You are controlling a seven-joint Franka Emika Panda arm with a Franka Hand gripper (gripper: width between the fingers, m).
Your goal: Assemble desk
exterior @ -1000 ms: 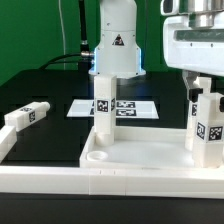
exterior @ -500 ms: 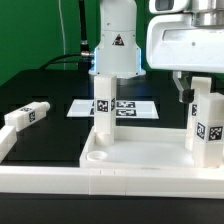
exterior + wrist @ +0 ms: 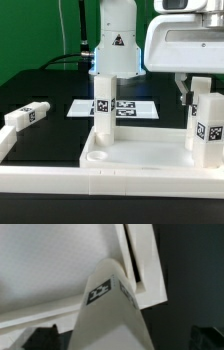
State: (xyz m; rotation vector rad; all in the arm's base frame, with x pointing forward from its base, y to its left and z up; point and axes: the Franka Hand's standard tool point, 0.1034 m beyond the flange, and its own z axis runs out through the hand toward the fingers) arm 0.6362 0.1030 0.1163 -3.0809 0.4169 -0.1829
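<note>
- We see the two-finger gripper [image 3: 122, 337] spread, straddling the white square plastic leg [image 3: 208, 128], which stands upright at a corner of the white rimmed desk panel [image 3: 140, 157].
- We think off-centre closing could tip it or jam its socket.

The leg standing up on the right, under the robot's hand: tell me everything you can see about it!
It is a short, square white leg that looks like plastic. It stands upright at the corner of the desk panel on the exterior view's right. A black-and-white tag sits on its front face. The gripper hangs over its top, open, one finger on either side with a gap, so nothing grips it. How firmly it is seated cannot be told.
</note>
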